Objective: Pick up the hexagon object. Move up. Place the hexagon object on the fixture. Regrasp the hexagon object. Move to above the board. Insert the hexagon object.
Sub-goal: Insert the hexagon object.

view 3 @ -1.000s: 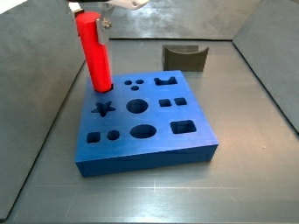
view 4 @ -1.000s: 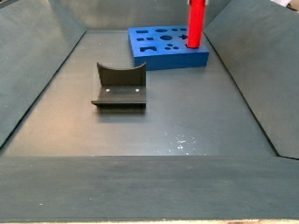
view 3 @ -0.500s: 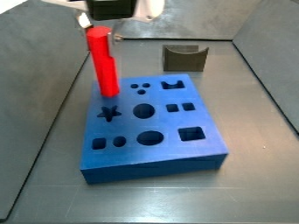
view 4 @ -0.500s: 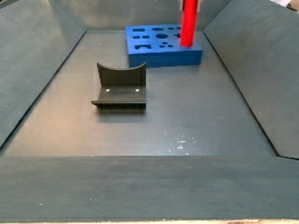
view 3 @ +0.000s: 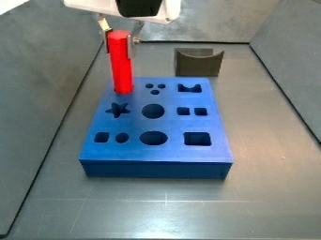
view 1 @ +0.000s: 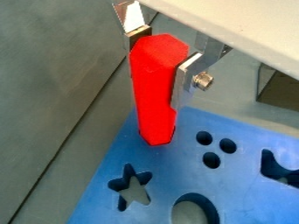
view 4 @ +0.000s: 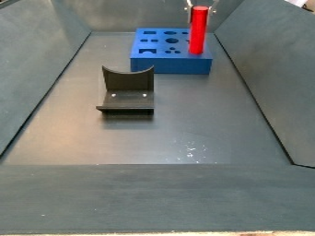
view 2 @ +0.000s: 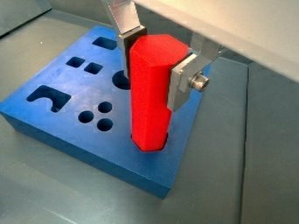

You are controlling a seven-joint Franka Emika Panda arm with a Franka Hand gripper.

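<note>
I note: hexagon object (view 1: 155, 87) matte red; board (view 3: 170, 155) blue; fixture (view 4: 124, 90) dark grey; gripper (view 2: 160, 59) jaws silver.
</note>
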